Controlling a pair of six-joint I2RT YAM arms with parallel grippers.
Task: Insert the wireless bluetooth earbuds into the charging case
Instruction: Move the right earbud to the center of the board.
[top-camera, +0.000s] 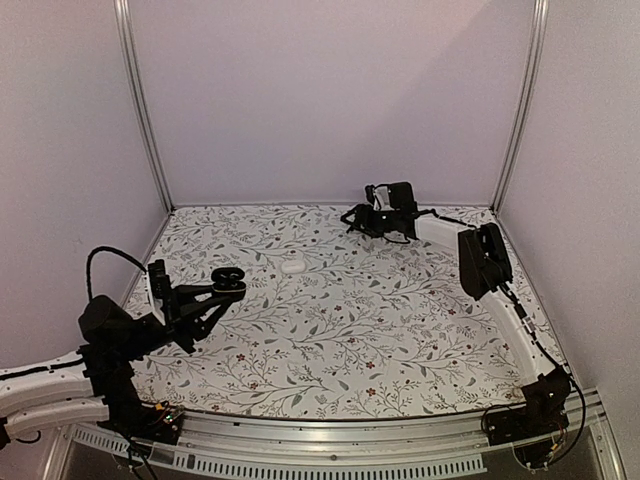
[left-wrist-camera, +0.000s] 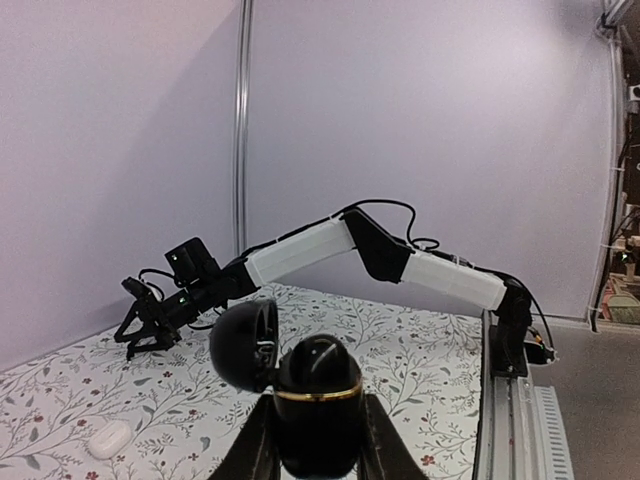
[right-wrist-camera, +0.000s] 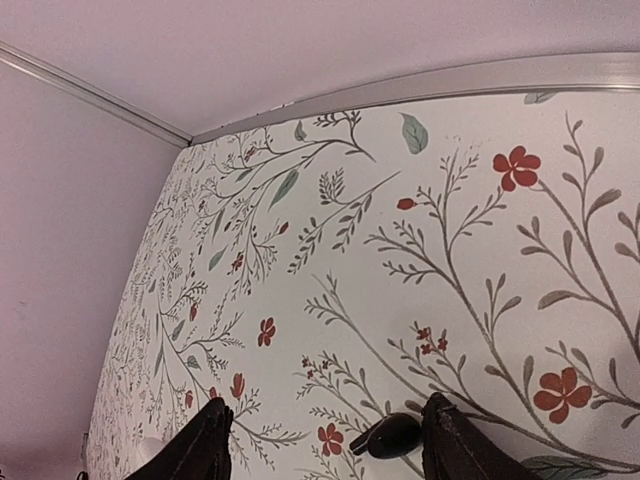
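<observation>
While the right pincer (right-wrist-camera: 325, 455) gapes, one earbud (right-wrist-camera: 386, 437) lies between its jaws.

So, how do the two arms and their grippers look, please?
Both are built alike. The left arm and right arm have white shells on the long links, with black joints and bases, bolted to a silver rail. A thin black cable loops off each. The left gripper and right gripper are black, with two tapering fingers. No markings are readable.
</observation>
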